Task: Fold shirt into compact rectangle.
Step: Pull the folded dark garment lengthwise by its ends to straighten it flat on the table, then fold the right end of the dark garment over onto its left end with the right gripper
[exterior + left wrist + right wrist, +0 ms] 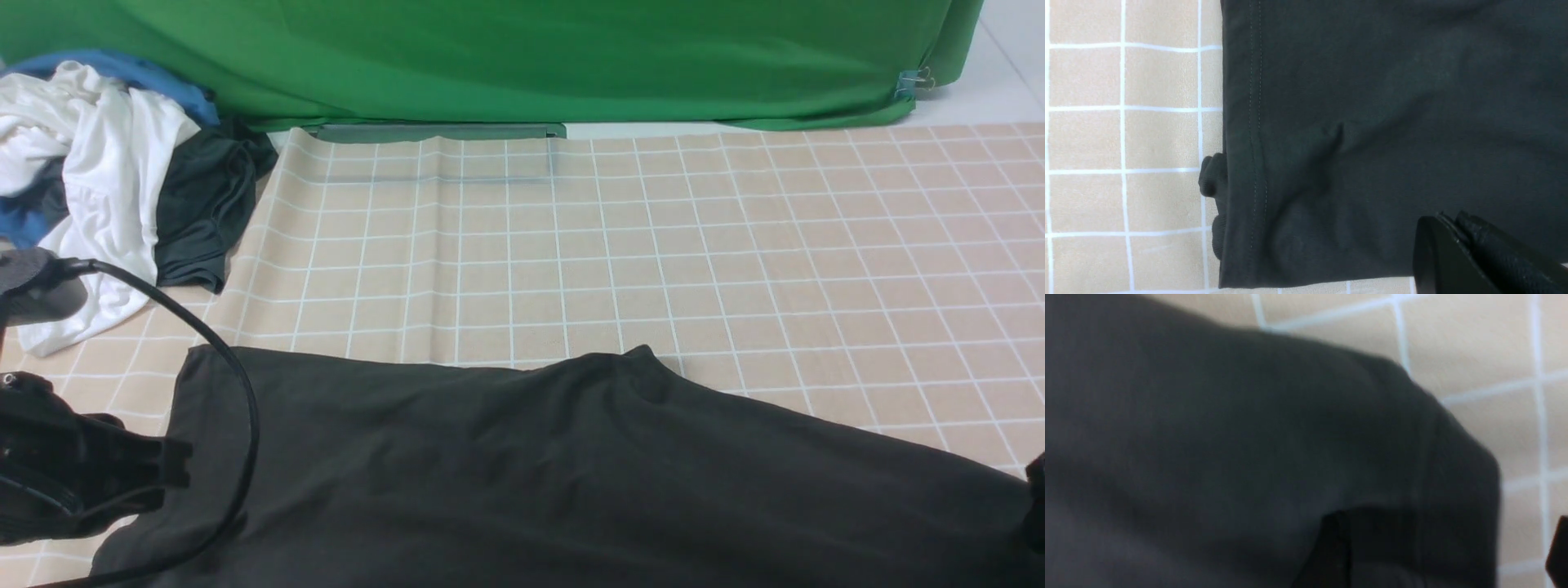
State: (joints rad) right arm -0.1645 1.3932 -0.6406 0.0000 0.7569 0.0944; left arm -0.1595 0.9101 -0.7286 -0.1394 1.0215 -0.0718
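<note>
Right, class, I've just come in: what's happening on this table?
A two-armed robot is folding a black shirt that lies spread on the checked cloth. The left gripper is shut near the shirt's stitched edge; it pinches no fabric. The right gripper is open at the opposite end, with fabric between its fingers. Other clothes sit heaped far left.

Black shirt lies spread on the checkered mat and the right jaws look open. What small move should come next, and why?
Probably close the right gripper on the shirt. Its jaws stand wide apart with the shirt's rounded edge between them, gripping nothing, so closing them should catch the cloth. The left gripper is shut over the hemmed end; it pinches no cloth.
</note>
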